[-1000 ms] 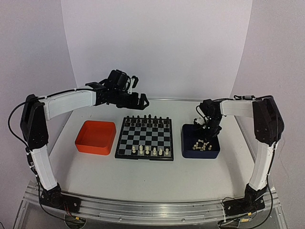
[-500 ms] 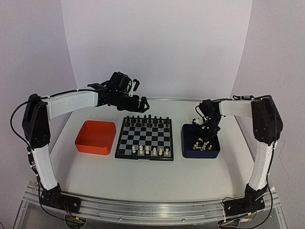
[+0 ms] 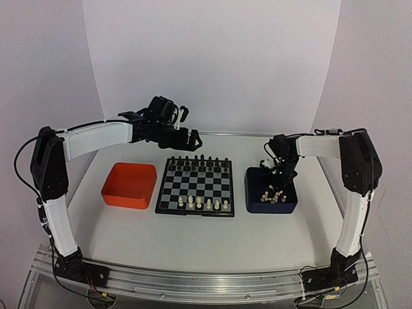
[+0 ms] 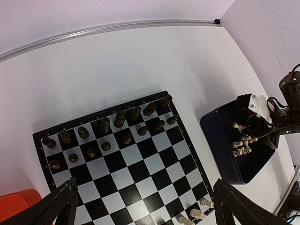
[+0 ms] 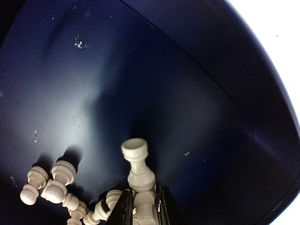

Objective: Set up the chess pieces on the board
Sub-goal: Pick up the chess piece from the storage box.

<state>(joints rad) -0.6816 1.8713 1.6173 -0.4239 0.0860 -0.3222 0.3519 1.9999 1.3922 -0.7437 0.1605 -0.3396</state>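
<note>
Chess piece [image 5: 137, 161], cream | pinched in my right gripper [image 5: 143, 193], in blue tray [image 5: 187, 117] beside board [image 3: 195, 187] | my left gripper [image 4: 145, 206] wide open, empty

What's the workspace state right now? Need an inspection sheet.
Surface: white table.
Job's things: board centred. Some white pieces stand on its near row. Loose white pieces lie in the blue tray to its right.
Clutter: black pieces on the board's far rows; orange tray left of the board.
End effectors: left end effector open, raised above the board's far side. Right end effector down in the blue tray, shut on one white piece.
Cables: black cable loops beside the left arm; nothing seen snagged.
Surroundings: white backdrop; metal rail at the near edge.
</note>
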